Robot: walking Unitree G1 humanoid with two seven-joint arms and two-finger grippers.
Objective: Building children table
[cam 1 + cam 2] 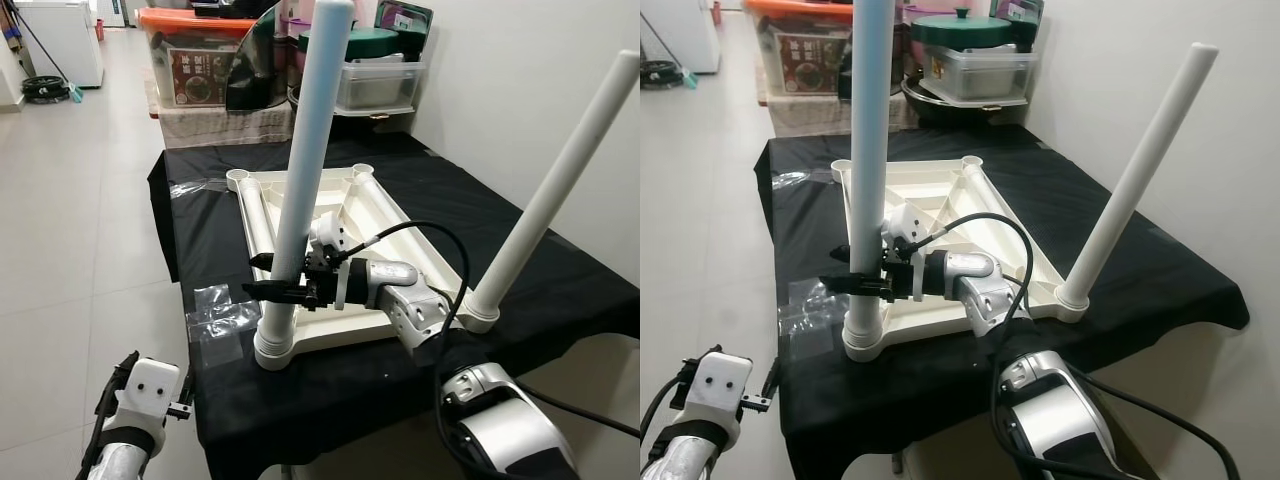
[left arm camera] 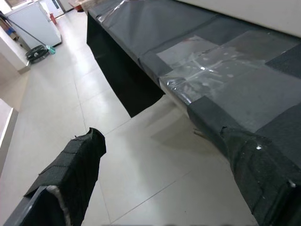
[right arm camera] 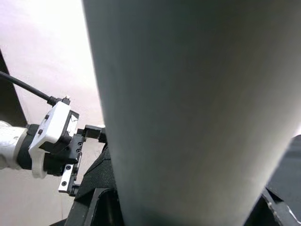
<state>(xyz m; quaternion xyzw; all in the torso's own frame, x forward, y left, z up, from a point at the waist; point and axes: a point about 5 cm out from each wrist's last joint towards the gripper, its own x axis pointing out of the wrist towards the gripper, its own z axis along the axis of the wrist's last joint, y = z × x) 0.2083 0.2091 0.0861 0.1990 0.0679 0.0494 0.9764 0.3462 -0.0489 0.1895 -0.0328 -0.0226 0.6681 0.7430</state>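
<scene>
A: Status of the right gripper (image 1: 278, 278)?
B: Fingers clamped on the near-left white plastic tube leg (image 1: 305, 180), standing in the upturned white tabletop (image 1: 400, 225) on the black-draped table (image 1: 560, 290).
A: Left gripper (image 2: 164, 188)?
B: Fingers spread, high over the pale tiled floor (image 1: 80, 200). No legible labels.

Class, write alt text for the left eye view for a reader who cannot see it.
The right gripper clasps an upright white leg standing in a corner socket of an upturned white tabletop on a black-covered table. A second leg stands at the neighbouring corner.
</scene>
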